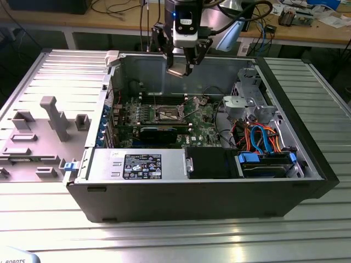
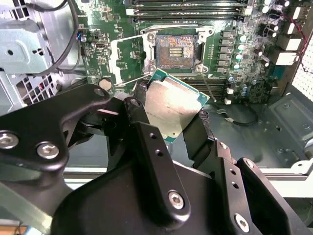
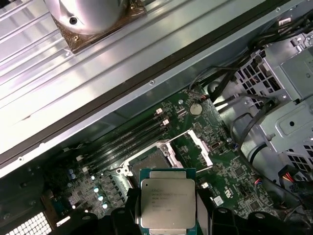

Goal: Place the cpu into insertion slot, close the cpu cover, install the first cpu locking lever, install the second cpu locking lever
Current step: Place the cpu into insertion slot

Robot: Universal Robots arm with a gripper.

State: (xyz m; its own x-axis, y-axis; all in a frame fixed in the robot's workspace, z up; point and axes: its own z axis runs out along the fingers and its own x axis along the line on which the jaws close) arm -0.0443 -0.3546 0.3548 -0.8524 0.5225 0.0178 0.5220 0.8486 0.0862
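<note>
**A:** What stage is shown?

**B:** The first step, unfinished. The claw (image 1: 180,69) hangs over the open computer case (image 1: 192,204). Its fingers (image 2: 198,139) are closed on opposite edges of the chip (image 2: 172,104), which is held clear above the board (image 2: 254,83).

**A:** And the socket (image 2: 177,49)?

**B:** It is bare, near the board's middle. The cover (image 2: 116,61) is swung open beside it and a lever (image 2: 207,85) is unlatched. Seating the chip, closing the cover and fastening both levers are left.

**A:** Any obstructions?

**B:** None over the socket. Memory slots (image 2: 186,11) flank it. The drive cage (image 3: 288,93) and cables (image 1: 260,137) crowd the case's end on the exterior view's right.
</note>
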